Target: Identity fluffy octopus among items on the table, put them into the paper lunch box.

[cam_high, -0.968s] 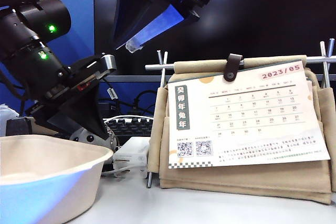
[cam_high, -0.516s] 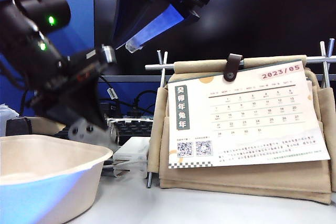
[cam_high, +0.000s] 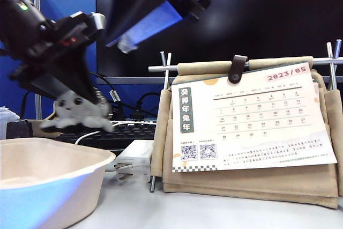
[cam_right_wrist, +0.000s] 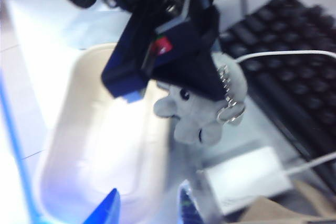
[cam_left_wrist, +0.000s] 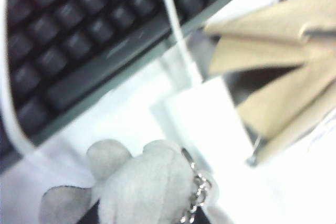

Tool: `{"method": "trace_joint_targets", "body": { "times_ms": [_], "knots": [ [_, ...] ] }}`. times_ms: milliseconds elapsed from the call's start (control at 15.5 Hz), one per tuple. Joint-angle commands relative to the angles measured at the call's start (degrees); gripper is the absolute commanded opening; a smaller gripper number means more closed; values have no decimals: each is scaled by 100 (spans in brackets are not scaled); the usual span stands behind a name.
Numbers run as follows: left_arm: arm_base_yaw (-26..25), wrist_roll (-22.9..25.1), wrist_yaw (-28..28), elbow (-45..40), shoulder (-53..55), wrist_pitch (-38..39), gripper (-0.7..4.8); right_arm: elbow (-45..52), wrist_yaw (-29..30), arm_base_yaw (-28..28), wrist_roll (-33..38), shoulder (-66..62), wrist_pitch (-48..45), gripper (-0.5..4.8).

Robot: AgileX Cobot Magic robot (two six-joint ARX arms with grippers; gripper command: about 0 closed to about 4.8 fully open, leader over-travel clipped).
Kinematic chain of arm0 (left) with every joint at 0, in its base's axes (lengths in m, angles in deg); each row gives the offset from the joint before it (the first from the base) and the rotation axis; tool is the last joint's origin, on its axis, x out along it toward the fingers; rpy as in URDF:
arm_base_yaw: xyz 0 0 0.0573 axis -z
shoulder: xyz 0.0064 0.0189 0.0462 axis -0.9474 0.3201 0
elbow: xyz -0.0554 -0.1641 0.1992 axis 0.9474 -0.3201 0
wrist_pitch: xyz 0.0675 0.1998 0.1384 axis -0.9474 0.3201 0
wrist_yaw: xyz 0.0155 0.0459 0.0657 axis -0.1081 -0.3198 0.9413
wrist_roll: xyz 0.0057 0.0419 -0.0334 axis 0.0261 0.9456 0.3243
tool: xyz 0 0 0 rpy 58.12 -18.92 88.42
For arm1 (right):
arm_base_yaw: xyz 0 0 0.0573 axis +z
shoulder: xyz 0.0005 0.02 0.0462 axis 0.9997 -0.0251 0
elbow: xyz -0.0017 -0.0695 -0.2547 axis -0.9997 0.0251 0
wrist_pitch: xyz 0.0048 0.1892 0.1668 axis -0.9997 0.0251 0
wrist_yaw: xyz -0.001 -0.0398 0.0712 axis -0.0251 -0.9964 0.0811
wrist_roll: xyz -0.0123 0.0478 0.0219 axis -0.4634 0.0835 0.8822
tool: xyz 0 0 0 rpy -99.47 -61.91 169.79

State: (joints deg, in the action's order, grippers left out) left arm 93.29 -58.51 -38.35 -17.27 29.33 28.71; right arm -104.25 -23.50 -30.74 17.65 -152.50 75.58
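The fluffy octopus (cam_high: 76, 112) is a small grey plush with black dot eyes and a silver ball chain (cam_left_wrist: 199, 192). It hangs in the air above the keyboard, just behind the far rim of the paper lunch box (cam_high: 64, 156). My left gripper (cam_high: 75, 99) is shut on the top of the octopus (cam_left_wrist: 142, 182). The right wrist view shows the octopus (cam_right_wrist: 195, 115) beside the cream lunch box (cam_right_wrist: 63, 114), not over its hollow. My right gripper (cam_right_wrist: 148, 196) hovers high above, its blue fingers open with nothing between them. In the exterior view my right gripper (cam_high: 128, 38) shows at the top.
A white power adapter (cam_high: 134, 159) with its cable lies between the lunch box and a tan fabric pouch (cam_high: 257, 181) hung on a metal rack, with a 2023/05 calendar (cam_high: 252, 122) on its front. A black keyboard (cam_high: 123, 130) lies behind, below the octopus.
My left arm has risen and swung towards the left, lifting the octopus from low by the keyboard into the air. The right gripper has barely shifted.
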Motion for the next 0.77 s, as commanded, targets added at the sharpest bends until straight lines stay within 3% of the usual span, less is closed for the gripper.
{"method": "trace_joint_targets", "body": {
  "times_ms": [65,775],
  "knots": [
    [-4,0,57,17,-177,463,173,-26,216,9,68,24,59,148],
    [0,-455,37,17,-1239,1506,173,-26,236,7,68,28,313,148]
  ]
}}
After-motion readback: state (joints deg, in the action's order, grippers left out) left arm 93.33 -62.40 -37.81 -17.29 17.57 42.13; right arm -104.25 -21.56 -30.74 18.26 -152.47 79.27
